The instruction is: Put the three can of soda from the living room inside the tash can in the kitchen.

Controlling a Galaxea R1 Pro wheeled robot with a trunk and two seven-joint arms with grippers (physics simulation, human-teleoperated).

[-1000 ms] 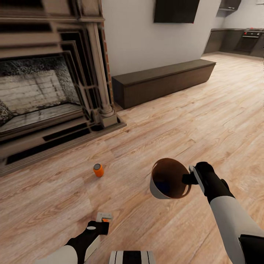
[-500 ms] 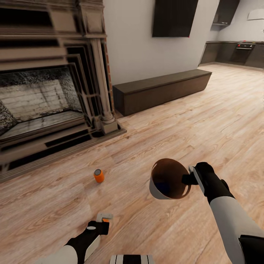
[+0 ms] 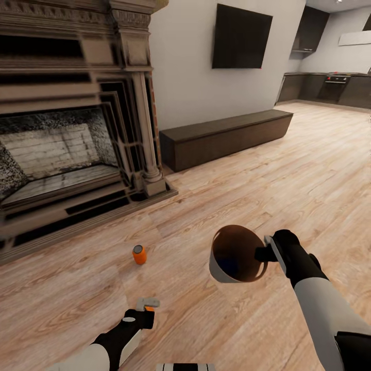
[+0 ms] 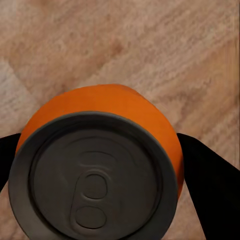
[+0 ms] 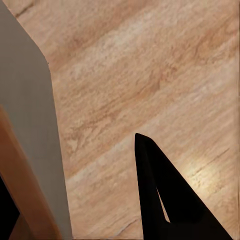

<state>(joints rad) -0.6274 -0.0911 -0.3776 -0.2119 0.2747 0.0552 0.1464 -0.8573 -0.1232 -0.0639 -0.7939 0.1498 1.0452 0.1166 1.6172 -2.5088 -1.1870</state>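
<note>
Left gripper (image 3: 148, 305) clamps a small orange soda can (image 4: 97, 170); right gripper (image 3: 264, 252) pinches the rim of the light grey, wood-lined round bin (image 3: 220, 270). Another orange can (image 3: 139, 254) stands before the brick fireplace (image 3: 56, 149).

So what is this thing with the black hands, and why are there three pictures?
It's a robot in a computer-made house. The big picture comes from a camera on its head, looking down at its two arms. The other two come from little cameras by each hand. Its left gripper holds an orange soda can; the left wrist view looks straight onto the can's grey top. Its right gripper pinches the rim of a small grey bin, brown inside, held above the wooden floor. Another can stands on the floor near the fireplace. Far back you can see the kitchen.
</note>
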